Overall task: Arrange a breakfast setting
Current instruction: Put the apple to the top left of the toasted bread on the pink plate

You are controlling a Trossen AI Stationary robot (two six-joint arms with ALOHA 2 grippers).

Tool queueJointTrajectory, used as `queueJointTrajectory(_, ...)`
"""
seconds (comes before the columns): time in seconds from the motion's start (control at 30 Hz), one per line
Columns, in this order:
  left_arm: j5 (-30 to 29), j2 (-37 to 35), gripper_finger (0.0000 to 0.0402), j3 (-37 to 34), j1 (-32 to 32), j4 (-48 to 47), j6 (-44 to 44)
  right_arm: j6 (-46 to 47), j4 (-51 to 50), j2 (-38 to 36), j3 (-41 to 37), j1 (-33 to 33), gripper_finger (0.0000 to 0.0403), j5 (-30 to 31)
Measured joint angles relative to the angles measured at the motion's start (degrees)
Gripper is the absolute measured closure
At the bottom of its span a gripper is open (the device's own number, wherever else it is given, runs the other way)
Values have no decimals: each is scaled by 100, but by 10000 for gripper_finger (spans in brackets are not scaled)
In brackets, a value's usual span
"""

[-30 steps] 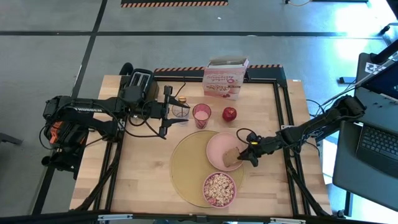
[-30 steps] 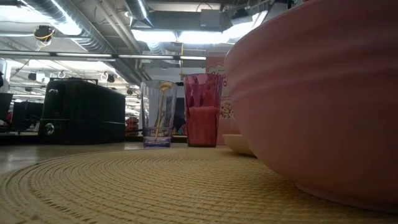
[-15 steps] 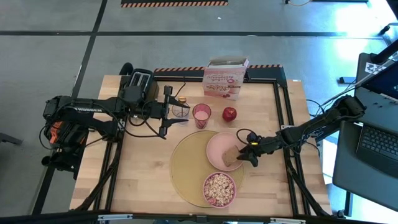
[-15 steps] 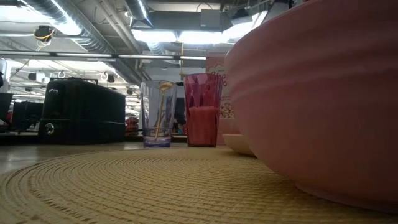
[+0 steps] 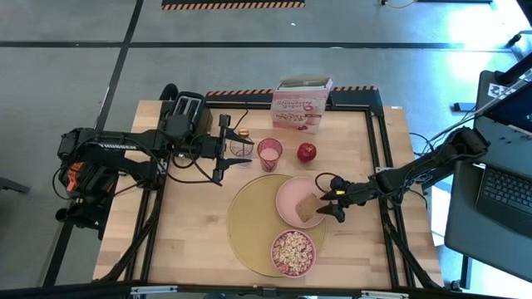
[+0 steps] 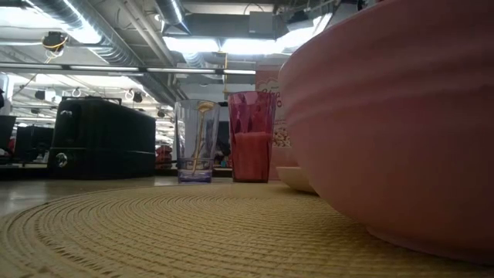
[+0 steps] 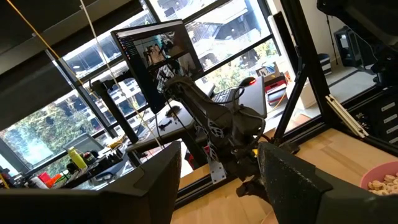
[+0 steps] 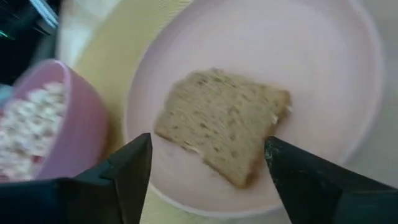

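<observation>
The tan placemat lies on the table. On it sit the pale pink plate and the pink bowl, which is full of cereal. The brown toast slice lies flat on the plate. My right gripper is open at the plate's right rim, with a finger on each side of the toast's near end and apart from it. The red apple rests on the table behind the plate. The gold spoon stands in a clear glass. My left gripper is part open, high above the table.
A pink glass stands between the clear glass and the apple. The black toaster is at the far left and the cereal box at the far edge. Bare wood lies at the near left and far right.
My right gripper has opened wider at the plate's right rim. The toast now lies flat on the plate, free of the fingers.
</observation>
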Motion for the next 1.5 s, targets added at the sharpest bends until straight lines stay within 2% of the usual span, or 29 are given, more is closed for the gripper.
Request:
queueJointTrajectory(0.13, 1, 1, 198, 0, 0, 0, 0, -391, -1219, -181, 405, 2, 118, 190)
queueJointTrajectory(0.23, 1, 1, 198, 0, 0, 0, 0, -861, -1867, -282, 763, 2, 119, 652)
queueJointTrajectory(0.37, 2, 2, 198, 0, -2, 0, 0, -2003, -2006, -285, 1093, 0, 119, 1699)
queueJointTrajectory(0.5, 0, 2, 198, 0, 0, 0, 0, -2895, -2041, -272, 1068, -87, 119, 2885)
queueJointTrajectory(0.6, 0, 2, 198, 0, 0, 0, 0, -3226, -2026, -270, 926, -505, 119, 3158)
queueJointTrajectory(0.7, 2, 2, 198, 0, -2, 0, 0, -3321, -1739, -268, 757, -1023, 119, 3081)
queueJointTrajectory(0.83, 13, 2, 198, 0, 0, 12, 0, -4188, -548, -268, 442, -1692, 119, 2767)
queueJointTrajectory(0.97, 56, 2, 198, 0, -2, 34, -162, -4670, 424, -237, 200, -2489, 118, 1897)
queueJointTrajectory(1.13, 57, 2, 198, 0, -2, 36, -558, -4871, 586, -115, 156, -3289, 99, 937)
queueJointTrajectory(1.27, 63, 2, 198, 0, -2, 37, -758, -4896, 674, 149, 156, -3675, 76, 505)
queueJointTrajectory(1.5, 66, 2, 198, 0, -1, 28, -823, -4951, 1906, 1217, 191, -3954, 31, -130)
